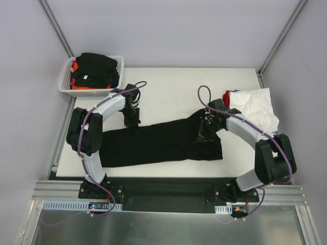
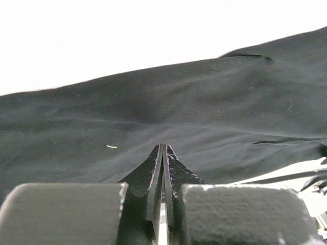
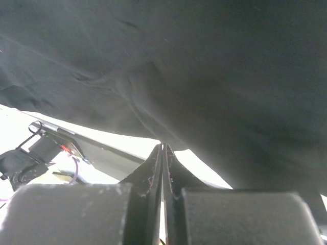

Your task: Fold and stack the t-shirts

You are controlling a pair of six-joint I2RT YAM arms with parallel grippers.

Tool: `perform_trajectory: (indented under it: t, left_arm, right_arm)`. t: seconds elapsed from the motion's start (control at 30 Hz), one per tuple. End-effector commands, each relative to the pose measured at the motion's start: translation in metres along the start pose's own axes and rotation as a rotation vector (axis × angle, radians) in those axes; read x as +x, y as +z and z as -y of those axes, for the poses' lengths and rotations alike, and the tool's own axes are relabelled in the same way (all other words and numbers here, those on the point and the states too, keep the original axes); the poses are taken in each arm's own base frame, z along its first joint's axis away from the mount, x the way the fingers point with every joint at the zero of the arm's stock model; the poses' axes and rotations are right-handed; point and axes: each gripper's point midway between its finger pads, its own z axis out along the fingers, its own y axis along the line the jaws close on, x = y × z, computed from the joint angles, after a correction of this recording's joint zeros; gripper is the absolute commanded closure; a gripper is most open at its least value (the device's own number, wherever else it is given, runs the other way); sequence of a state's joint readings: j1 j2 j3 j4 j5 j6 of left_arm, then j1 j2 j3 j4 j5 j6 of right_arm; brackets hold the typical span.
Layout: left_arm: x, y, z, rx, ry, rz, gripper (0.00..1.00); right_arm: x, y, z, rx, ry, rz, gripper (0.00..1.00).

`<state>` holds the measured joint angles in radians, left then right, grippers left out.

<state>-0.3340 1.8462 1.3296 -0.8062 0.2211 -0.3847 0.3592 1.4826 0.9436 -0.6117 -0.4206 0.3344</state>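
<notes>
**One long black shirt, under two grippers**

Far left, one white mesh basket [image 1: 64, 82] sits at the table's [image 1: 168, 81] back corner. It is heaped with soft cloth: a crumpled dark shirt [image 1: 94, 66] on top, with orange [image 1: 84, 88] and red edges showing under it.

Next comes the left gripper [image 1: 134, 126], one of two. It is down at the back edge of the black shirt [image 1: 153, 145], and its wrist view shows the jaws pressed together on that matte cloth [image 2: 179, 102] at the tips [image 2: 163, 150].

The black shirt is the only one spread out — a long, limp band lying across the middle of the table, faintly creased.

The right gripper [image 1: 203, 133] is at the shirt's right end. Its jaws [image 3: 163, 148] are likewise closed, but empty and above the cloth, and the fabric [image 3: 204, 66] lies flat on the table below them.

Far right, one white shirt [image 1: 255, 107] lies rumpled and angular at the table's edge — a scrap of red [image 1: 226, 97] peeks out at its left side.
</notes>
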Motion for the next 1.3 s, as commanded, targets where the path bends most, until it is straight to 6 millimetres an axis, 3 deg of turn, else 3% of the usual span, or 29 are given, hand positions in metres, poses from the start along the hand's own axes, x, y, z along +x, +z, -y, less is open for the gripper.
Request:
perform_trajectory:
  t: [0.0,0.07,0.1,0.17,0.2,0.3,0.33,0.57,0.8,0.93,1.07,1.27]
  left_arm:
    - [0.000,-0.007,-0.004,-0.045,0.004,0.031,1.00]
    - [-0.002,-0.010,-0.006,-0.073,0.006,0.056,1.00]
    - [-0.003,-0.013,-0.005,-0.073,0.009,0.067,1.00]
    - [-0.006,-0.016,-0.003,-0.069,0.016,0.082,1.00]
    - [-0.006,-0.017,-0.002,-0.068,0.016,0.084,1.00]
    - [-0.008,-0.019,0.000,-0.062,0.018,0.090,1.00]
    - [-0.007,-0.019,0.000,-0.062,0.017,0.087,1.00]
    - [0.004,-0.022,0.000,-0.054,0.004,0.084,1.00]
    - [0.023,-0.024,-0.024,-0.167,-0.056,0.133,1.00]
    - [0.031,-0.015,-0.033,-0.191,-0.101,0.143,1.00]
    - [0.033,-0.005,-0.023,-0.131,-0.105,0.140,1.00]
    - [0.021,0.002,-0.017,-0.119,-0.069,0.140,1.00]
  right_arm:
    - [-0.008,0.020,-0.030,-0.049,-0.012,0.031,0.99]
    - [-0.009,0.028,-0.027,0.056,-0.065,0.043,0.99]
    - [-0.025,0.023,-0.042,0.137,-0.155,0.144,0.99]
    - [-0.030,0.021,-0.038,0.297,-0.226,0.197,0.99]
    - [-0.041,0.013,-0.048,0.370,-0.287,0.289,0.99]
    - [-0.048,-0.003,-0.044,0.575,-0.377,0.397,0.99]
    - [-0.053,-0.011,-0.050,0.600,-0.387,0.435,0.99]
    - [-0.049,-0.029,-0.010,0.842,-0.317,0.455,0.99]
    - [-0.042,-0.035,0.012,0.932,-0.196,0.495,0.99]
    - [-0.036,-0.017,0.013,0.891,-0.146,0.477,0.99]
    - [-0.023,0.012,0.007,0.772,-0.134,0.383,0.99]
    - [-0.012,0.033,0.006,0.688,-0.119,0.290,0.99]
